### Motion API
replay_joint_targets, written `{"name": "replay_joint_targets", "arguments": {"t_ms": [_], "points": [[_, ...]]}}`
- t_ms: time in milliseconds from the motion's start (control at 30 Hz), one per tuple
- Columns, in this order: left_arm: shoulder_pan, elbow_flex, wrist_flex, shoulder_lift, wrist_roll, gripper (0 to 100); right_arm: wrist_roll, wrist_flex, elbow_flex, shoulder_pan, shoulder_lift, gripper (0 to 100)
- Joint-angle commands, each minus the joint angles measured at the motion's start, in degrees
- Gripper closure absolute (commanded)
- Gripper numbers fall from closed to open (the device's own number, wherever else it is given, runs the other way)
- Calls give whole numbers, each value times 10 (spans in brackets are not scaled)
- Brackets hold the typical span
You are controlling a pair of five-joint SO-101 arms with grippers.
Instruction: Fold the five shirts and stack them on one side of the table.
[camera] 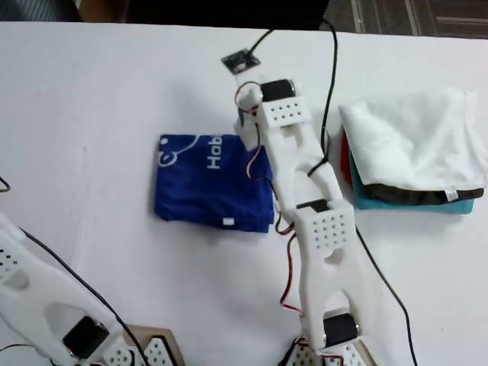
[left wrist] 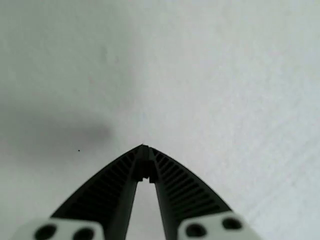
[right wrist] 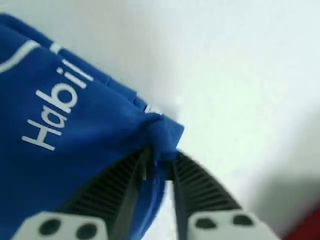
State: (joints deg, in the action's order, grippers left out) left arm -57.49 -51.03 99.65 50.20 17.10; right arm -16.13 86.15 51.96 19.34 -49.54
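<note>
Lower shirts (camera: 404, 203) (stacked) mostly hidden.

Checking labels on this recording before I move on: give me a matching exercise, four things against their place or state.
Things:
1. blue shirt
2. white shirt
3. left gripper
4. right gripper

Place or state:
A. jaws shut on the blue shirt's corner
B. top of the stack, on the robot's right
C. jaws shut over bare table
D. folded, mid-table

Pairs: 1-D, 2-B, 3-C, 4-A
</note>
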Motion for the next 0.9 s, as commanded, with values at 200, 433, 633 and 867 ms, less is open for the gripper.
{"name": "replay_joint_targets", "arguments": {"t_ms": [200,433,633,867], "points": [[6,-3,-6,-4,0,974,0,37,142,-6,2,978],[6,-3,-5,-4,0,974,-1,14,135,-5,-14,978],[6,-4,-3,-5,0,974,-1,46,139,-5,-34,801],[6,-4,-3,-5,0,974,3,118,129,8,42,639]]}}
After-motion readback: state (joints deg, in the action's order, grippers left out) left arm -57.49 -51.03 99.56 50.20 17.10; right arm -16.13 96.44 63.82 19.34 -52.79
